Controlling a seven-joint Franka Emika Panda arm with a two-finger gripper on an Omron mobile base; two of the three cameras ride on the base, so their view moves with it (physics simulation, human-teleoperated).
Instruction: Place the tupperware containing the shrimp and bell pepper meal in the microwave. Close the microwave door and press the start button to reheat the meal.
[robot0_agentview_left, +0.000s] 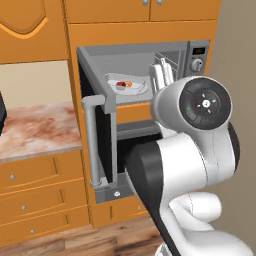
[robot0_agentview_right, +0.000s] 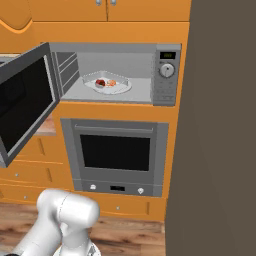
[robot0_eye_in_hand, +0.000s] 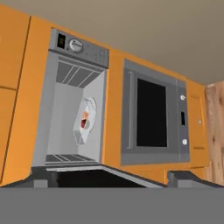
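The tupperware (robot0_agentview_right: 110, 86) sat inside the microwave (robot0_agentview_right: 165, 97), resting on the round white turntable (robot0_agentview_right: 125, 89) towards the left half of the cavity. In it lay the shrimp and bell pepper meal: the red bell pepper (robot0_agentview_right: 101, 83) to the left and the orange-pink shrimp (robot0_agentview_right: 112, 83) just beside it on the right. From the left base view the same tray (robot0_agentview_left: 125, 86) showed behind the arm, the pepper (robot0_agentview_left: 120, 84) and shrimp (robot0_agentview_left: 129, 84) close together in its middle.

The microwave door (robot0_agentview_right: 25, 107) stood wide open, swung out to the left of the cavity, its dark glass facing the room. In the left base view its thick vertical bar handle (robot0_agentview_left: 90, 145) ran down the near edge of the door (robot0_agentview_left: 107, 145). The control panel (robot0_agentview_right: 166, 75) with its display and knob (robot0_agentview_right: 167, 70) was on the right of the opening.

Below the microwave was the larger oven (robot0_agentview_right: 116, 156) with its dark window, and to the left a marbled worktop (robot0_agentview_left: 35, 130) above orange drawers (robot0_agentview_left: 35, 192).

The hand view (rolled on its side) took in the open cavity and the tray (robot0_eye_in_hand: 85, 122) from well back, with the oven (robot0_eye_in_hand: 151, 116) alongside. Of the hand itself I could not tell whether its fingers stood wide or narrow; the white arm (robot0_agentview_left: 200, 150) filled the foreground of the left base view.
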